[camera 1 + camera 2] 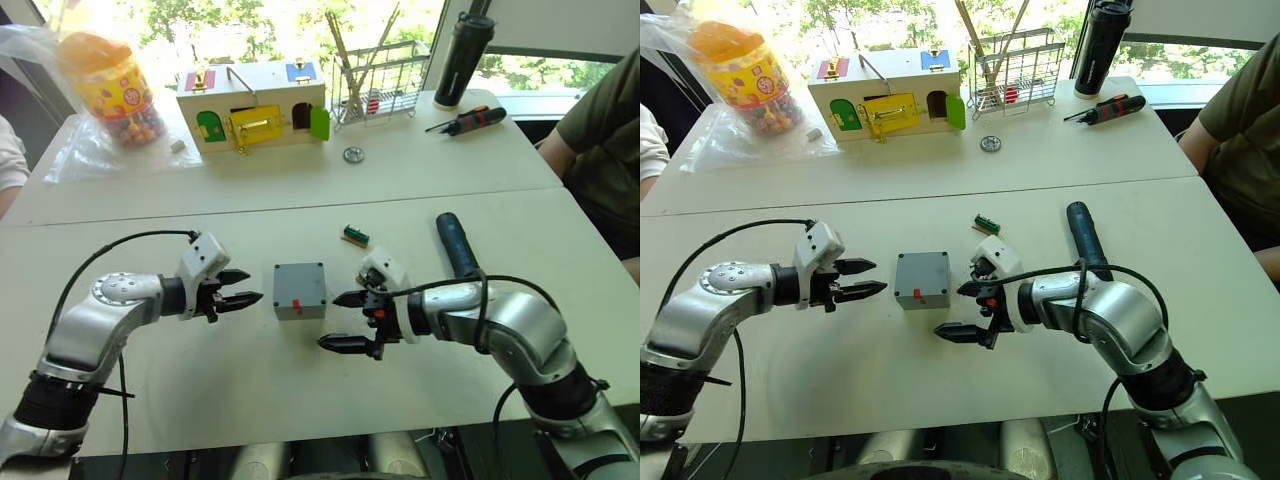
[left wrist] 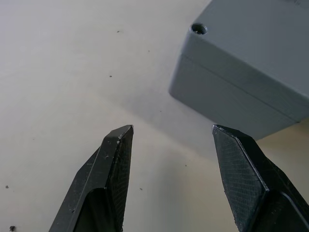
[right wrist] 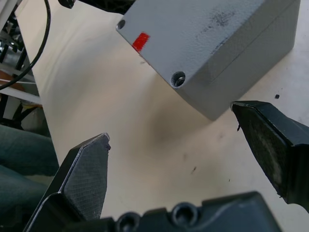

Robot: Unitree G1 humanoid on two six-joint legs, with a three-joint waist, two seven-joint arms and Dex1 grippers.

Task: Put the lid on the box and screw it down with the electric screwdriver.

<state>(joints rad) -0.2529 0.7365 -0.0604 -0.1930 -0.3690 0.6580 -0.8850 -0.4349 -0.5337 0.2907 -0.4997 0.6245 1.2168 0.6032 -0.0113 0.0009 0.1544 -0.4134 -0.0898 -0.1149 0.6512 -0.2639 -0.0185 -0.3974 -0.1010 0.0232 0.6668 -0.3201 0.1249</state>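
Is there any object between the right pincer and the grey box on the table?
Nothing visible: only bare table lies between the open right pincer and the box, which already has its lid on.

No readable words, brand names or numbers are showing anywhere. The yellow label on the clear plastic jar with the orange lid (image 1: 108,88) is carrying coloured print too small to make out. The small grey cube-shaped box (image 1: 299,290) is bearing only a plain red rectangular mark (image 3: 140,41) with no lettering.
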